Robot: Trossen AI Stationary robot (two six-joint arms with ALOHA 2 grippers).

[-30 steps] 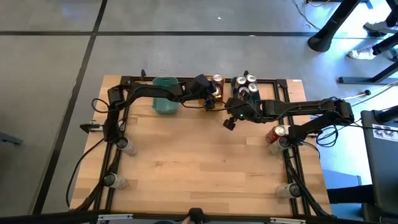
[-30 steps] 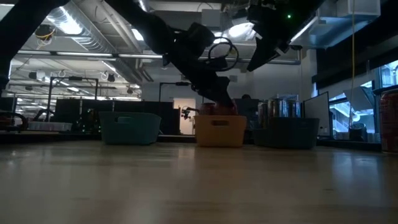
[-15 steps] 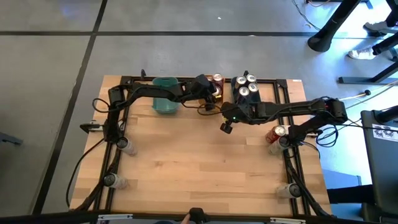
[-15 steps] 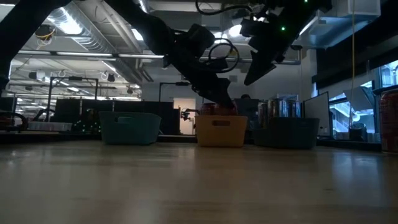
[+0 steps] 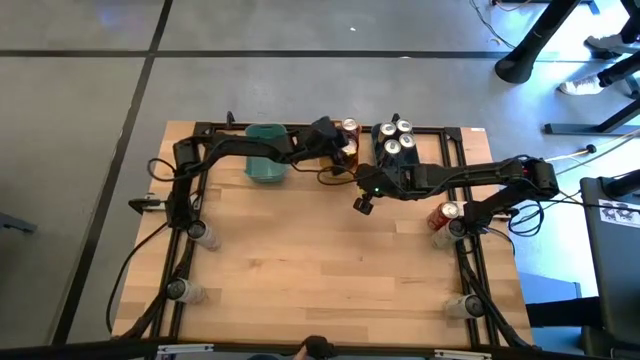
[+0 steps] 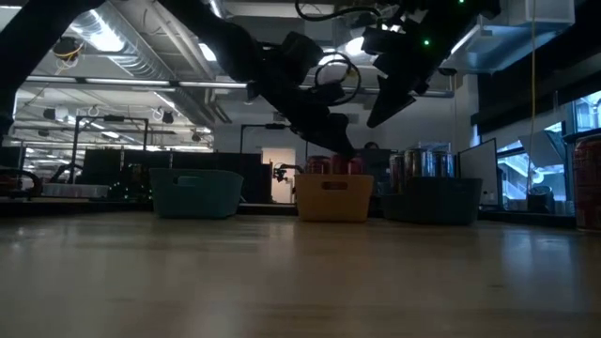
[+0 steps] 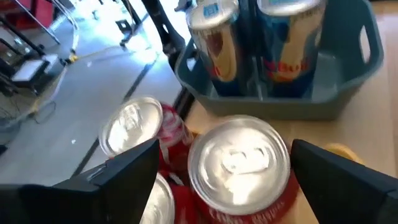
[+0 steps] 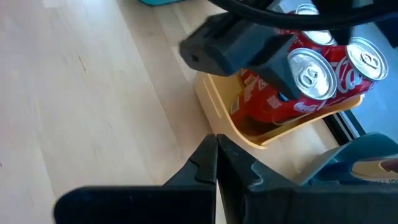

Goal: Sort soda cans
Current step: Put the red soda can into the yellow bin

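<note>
Wooden table point(image 5: 320, 270), three bins along the far edge: teal bin point(image 5: 266, 166) on the left, yellow bin point(image 8: 249, 138) in the middle, grey bin point(image 7: 348, 68) on the right.

Left arm reaches across from the left side to the yellow bin. Left gripper point(image 7: 224, 168) hangs just over it, fingers spread wide, nothing pinched. A red soda can point(image 7: 239, 165) stands upright in the yellow bin right between the two fingers, silver top up, fingers either side and not touching. More red cans point(image 7: 134, 127) stand packed beside it in the same bin.

Right arm comes in from the right. Right gripper point(image 8: 216, 163) sits above bare table just in front of the yellow bin, fingers pressed together, holding nothing; red cans are near it, just ahead, apart from it.

Grey bin holds silver-blue cans point(image 5: 394, 138), upright, clustered. One lone red can point(image 5: 444, 214) stands at the table's right edge near the right arm's base, well apart from both grippers.
</note>
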